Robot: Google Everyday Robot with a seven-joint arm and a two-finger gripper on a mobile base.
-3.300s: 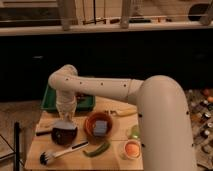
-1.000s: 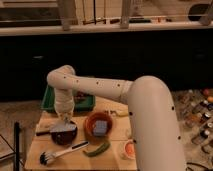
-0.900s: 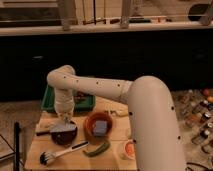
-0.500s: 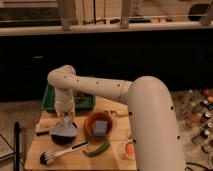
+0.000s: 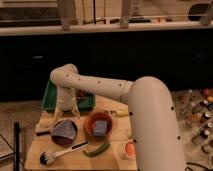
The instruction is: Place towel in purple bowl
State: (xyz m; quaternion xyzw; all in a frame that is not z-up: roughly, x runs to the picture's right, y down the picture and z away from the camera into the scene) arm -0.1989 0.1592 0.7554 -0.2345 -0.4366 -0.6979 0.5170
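Dark cabinets behind; wooden counter (image 5: 80, 162) in front. Gripper (image 5: 67, 109) hangs just above purple bowl (image 5: 62, 143), at counter's left, near side of green tray (image 5: 50, 100). Jaws open. Towel (image 5: 64, 130) lies bunched inside bowl, grey-blue. Step in hand, by judgement: let go, clear bowl. To do well: lift straight up, no sideways drag, no corner snagged or hanging over rim toward orange bowl (image 5: 89, 122). Towel crumpled; long axis seems left-right, peak toward far side.
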